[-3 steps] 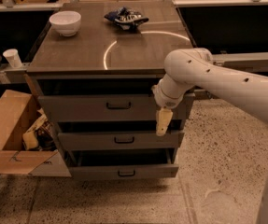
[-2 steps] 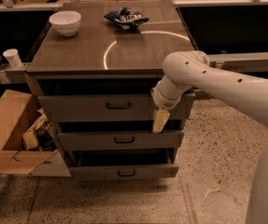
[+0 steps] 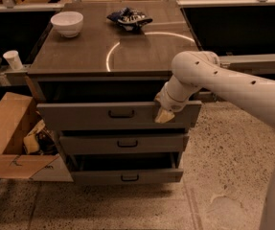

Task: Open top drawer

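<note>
The top drawer is the tallest grey front of the three, with a black bar handle at its centre. It stands out a little from the cabinet, with a dark gap above it under the tabletop. My gripper hangs from the white arm that reaches in from the right. Its yellowish tip lies against the right part of the top drawer's front, well to the right of the handle.
Two shallower grey drawers, the middle drawer and the bottom drawer, sit below, both partly out. On the tabletop are a white bowl and a dark crumpled bag. An open cardboard box stands at the left. A paper cup is at the far left.
My gripper has sunk slightly and partly closed its fingers at the top drawer's right front. The top drawer's front looks larger and lower, as if slid out a little.
</note>
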`<state>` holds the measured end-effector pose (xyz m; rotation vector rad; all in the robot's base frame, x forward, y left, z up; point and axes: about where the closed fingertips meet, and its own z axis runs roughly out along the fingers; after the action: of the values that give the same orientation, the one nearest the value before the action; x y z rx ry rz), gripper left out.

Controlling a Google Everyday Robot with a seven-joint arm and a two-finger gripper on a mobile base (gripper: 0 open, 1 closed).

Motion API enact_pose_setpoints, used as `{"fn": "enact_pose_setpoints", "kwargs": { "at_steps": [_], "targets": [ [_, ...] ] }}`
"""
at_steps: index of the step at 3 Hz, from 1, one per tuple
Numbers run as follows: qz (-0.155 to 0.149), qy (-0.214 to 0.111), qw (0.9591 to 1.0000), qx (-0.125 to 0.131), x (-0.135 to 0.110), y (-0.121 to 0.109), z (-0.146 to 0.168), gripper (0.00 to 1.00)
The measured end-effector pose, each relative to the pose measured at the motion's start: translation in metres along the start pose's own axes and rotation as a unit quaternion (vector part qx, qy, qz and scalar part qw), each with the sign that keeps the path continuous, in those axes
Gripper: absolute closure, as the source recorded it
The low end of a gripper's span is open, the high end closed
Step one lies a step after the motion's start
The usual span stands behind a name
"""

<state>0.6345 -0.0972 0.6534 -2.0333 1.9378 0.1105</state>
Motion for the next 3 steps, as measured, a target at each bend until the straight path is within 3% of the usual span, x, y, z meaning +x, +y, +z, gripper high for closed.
{"fn": "enact_pose_setpoints", "kwargs": {
  "at_steps": [1,2,3],
  "targets": [
    [0.0,0.0,1.0,0.0,-0.0026,-0.0017,-0.0086,0.89],
    [0.0,0.0,1.0,0.0,-0.0047,-0.003,-0.0157,1.0],
    [0.0,0.0,1.0,0.0,-0.0047,-0.003,-0.0157,0.81]
  ]
}}
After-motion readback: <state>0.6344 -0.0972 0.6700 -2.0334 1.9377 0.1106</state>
